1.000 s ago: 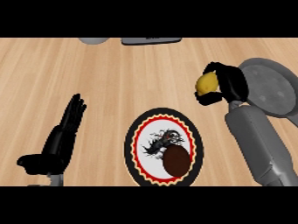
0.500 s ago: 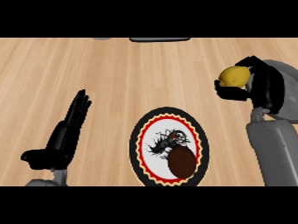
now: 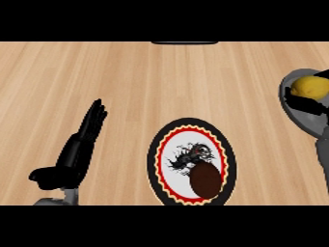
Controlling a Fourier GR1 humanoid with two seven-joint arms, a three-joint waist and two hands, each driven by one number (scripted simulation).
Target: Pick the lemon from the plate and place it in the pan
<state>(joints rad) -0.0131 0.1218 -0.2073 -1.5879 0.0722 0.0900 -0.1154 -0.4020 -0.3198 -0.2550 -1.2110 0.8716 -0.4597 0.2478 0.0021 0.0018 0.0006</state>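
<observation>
In the head view, your right hand (image 3: 322, 105) shows at the right edge, its fingers curled round the lemon (image 3: 313, 87), which it holds over the grey pan (image 3: 301, 123). That placement makes sense. The lemon is off the plate (image 3: 155, 157) and above the pan's bowl, so I judge that letting go is the step you have left. You cannot tell from here whether it touches the pan's floor. The lemon looks round and plain yellow, bare on top, with black fingers wrapping its lower and far sides. Your left hand (image 3: 81, 144) rests at lower left over the bench (image 3: 159, 82), fingers straight, holding nothing, well apart from the pan. The plate lies between the hands and carries a dark brown oval thing (image 3: 205, 179).
</observation>
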